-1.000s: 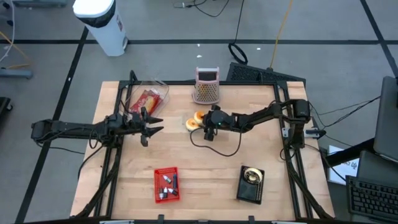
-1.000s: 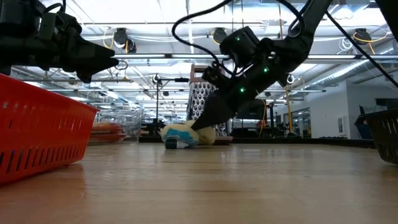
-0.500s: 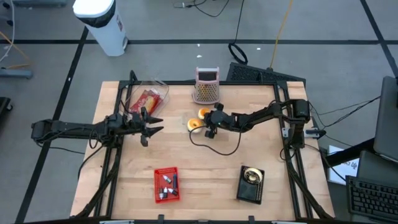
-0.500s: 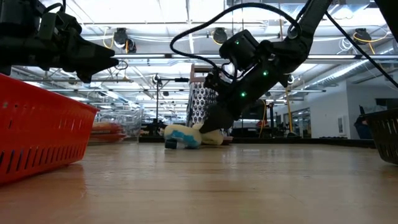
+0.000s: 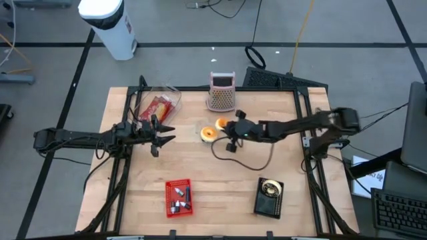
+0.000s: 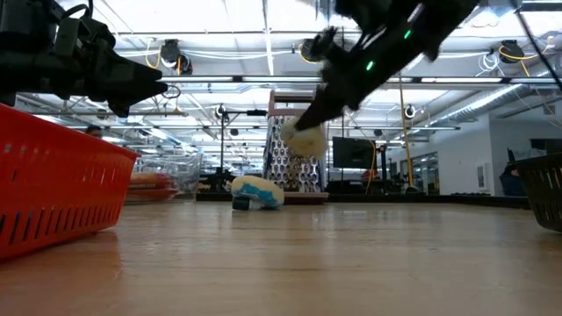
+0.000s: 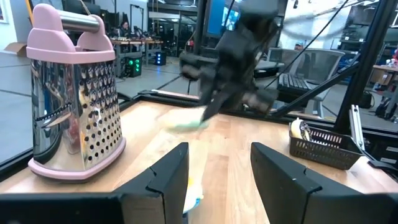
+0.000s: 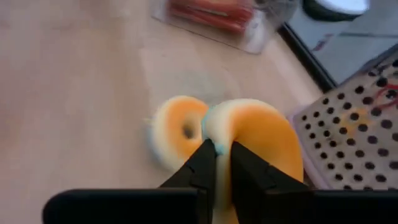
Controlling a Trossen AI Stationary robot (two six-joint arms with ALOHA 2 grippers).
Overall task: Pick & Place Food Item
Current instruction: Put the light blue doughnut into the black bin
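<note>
Two orange-and-yellow doughnut-like food items show near the table's middle. One (image 5: 207, 133) lies flat on the wood, also low in the low view (image 6: 256, 192). My right gripper (image 5: 229, 127) is shut on the other (image 8: 261, 140), which is above the table (image 6: 303, 139). My left gripper (image 5: 163, 132) waits level at the left, fingers open (image 7: 219, 180) with nothing between them. My right gripper pinches the doughnut's rim (image 8: 219, 148) between its two fingers (image 8: 205, 167), which stand almost together. The fingers slant downward, coming from the table's right side. The doughnut hangs off the fingers' ends, clear of the table and of the other doughnut.
A pink-handled metal grater (image 5: 222, 92) stands at the far edge. A clear container with red food (image 5: 159, 107) sits far left. A red basket (image 5: 178, 198) and a black basket (image 5: 269, 198) sit near the front. A black cable (image 5: 243, 157) loops under the right arm.
My right gripper has taken hold of one doughnut and gone up with it. That doughnut is now lifted clear, while the other has stayed on the table.
</note>
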